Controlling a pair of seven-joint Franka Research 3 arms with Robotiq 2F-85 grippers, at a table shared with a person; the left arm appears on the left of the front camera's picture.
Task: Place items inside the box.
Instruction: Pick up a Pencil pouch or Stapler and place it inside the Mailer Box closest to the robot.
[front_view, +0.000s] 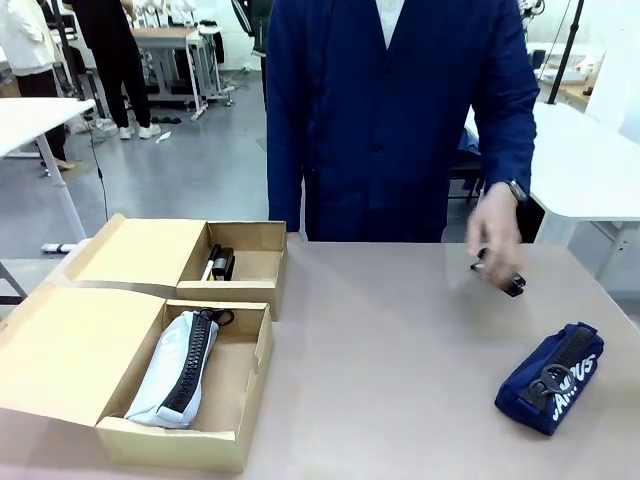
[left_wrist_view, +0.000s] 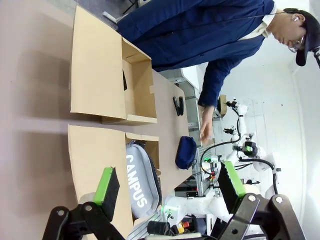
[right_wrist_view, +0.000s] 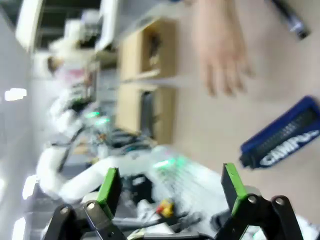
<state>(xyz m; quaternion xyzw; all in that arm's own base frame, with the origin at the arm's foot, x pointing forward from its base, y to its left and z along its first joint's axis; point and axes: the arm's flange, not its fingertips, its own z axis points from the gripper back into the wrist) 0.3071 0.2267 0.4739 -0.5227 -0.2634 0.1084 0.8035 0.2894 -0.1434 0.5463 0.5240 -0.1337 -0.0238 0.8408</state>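
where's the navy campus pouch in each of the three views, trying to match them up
front view: the navy CAMPUS pouch lies at lower right on the table.
left wrist view: the pouch sits just right of centre, past the boxes.
right wrist view: the pouch is at the right edge, mid-height, white lettering showing.
shared landmark: the open cardboard boxes, set apart from the pouch in all three.

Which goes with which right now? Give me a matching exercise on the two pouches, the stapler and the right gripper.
1 grey pouch
2 navy pouch
3 stapler
4 right gripper

A open, empty
B by the person's hand
C inside the near box
D alone on the table, near right

Pairs: 1-C, 2-D, 3-B, 4-A
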